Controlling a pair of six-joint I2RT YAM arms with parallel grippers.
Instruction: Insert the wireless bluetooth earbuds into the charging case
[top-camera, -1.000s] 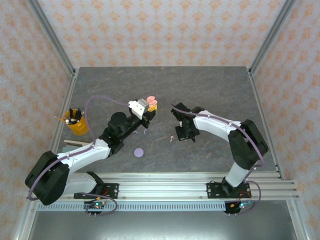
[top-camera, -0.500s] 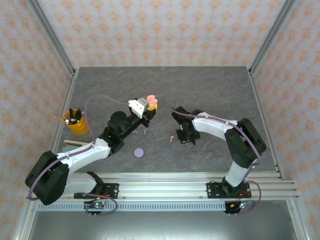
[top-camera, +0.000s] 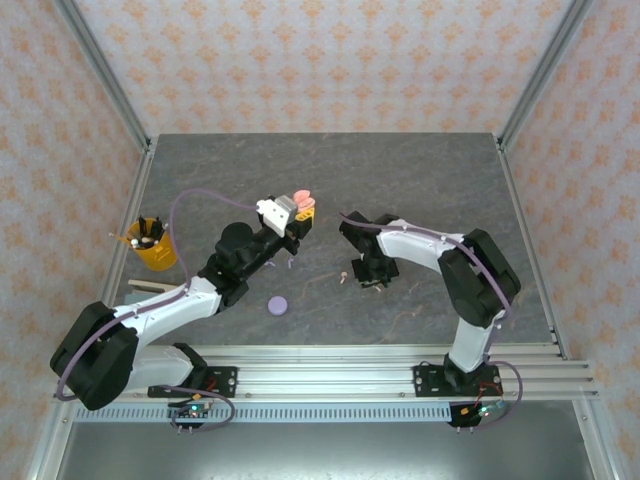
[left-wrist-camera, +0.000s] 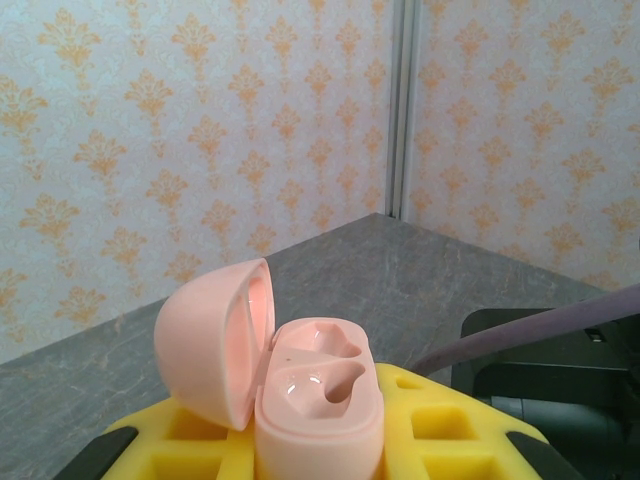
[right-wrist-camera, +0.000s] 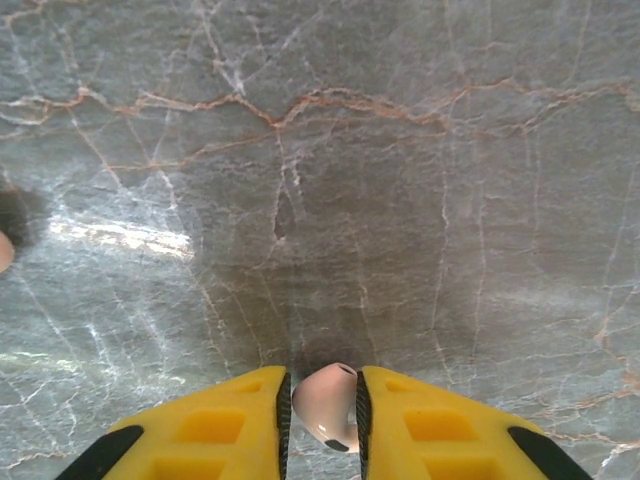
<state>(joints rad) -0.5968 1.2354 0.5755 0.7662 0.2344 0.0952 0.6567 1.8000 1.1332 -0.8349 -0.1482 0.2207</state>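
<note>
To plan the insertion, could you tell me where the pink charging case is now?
The pink charging case sits lid-open between the fingers of the left gripper; from above it is near the table's middle, left of the right gripper.

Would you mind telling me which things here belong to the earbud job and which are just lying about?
For the job: open pink case in the left gripper; pink earbud between the fingers of the right gripper; second pink earbud on the table; lilac round case, untouched.
Just lying about: yellow cup of pens; pale strip beside it.
</note>
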